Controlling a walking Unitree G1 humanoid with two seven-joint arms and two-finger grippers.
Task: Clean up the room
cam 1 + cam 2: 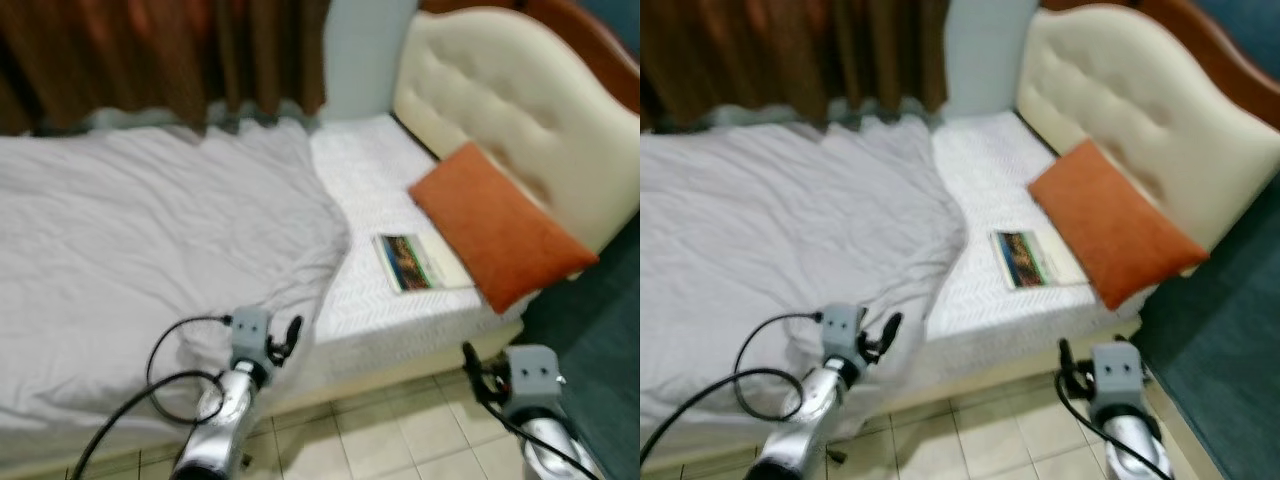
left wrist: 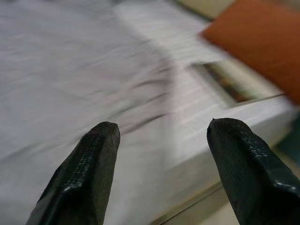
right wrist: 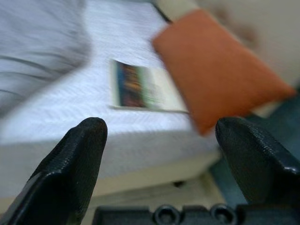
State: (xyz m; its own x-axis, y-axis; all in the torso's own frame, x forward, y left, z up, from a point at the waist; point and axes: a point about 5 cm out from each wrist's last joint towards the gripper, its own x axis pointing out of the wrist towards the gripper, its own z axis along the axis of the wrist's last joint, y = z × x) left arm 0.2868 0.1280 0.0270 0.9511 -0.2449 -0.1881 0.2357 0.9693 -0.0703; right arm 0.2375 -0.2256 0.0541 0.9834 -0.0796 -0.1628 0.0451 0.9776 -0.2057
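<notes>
left gripper [image 2: 161, 136] fingers apart, empty, at bed [image 1: 390, 300] edge | right gripper [image 3: 159, 136] fingers apart, empty, over tiled floor [image 1: 400, 430] | 1 book [image 1: 408, 261] on mattress beside 1 orange pillow [image 1: 500, 225] | 1 grey duvet [image 1: 150, 240] | brown curtain [image 1: 150, 50]

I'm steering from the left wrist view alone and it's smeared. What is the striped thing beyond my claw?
Observer: A book lying flat on the white mattress, its far edge meeting the orange pillow.
Operator: What is the pillow against?
Observer: It leans on the cream tufted headboard.
Operator: Where is my other claw?
Observer: The right claw is open, low over the tiled floor by the bed's corner.
Operator: And the left one?
Observer: The left claw is open beside the grey blanket's hanging edge.
</notes>
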